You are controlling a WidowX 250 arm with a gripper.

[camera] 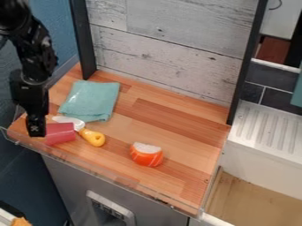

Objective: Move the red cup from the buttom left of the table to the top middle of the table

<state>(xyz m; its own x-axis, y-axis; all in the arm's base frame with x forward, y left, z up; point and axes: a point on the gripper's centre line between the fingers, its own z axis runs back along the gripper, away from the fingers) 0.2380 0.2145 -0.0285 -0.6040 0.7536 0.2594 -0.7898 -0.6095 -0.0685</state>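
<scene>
The black gripper (pixel 36 130) hangs down by the front left corner of the counter (pixel 183 185), right at the left end of the red cup (pixel 61 133), and I can't tell if it is open or closed, or if it has the cup. The cup is tipped on its side near that same corner, with a little toy tool (pixel 94 137) just beside it that has a yellow handle and a pale flat end. A blue-green cloth (pixel 91 100) lies near the back left corner, and an orange and white toy food (pixel 147 155) sits nearer the front edge.
</scene>
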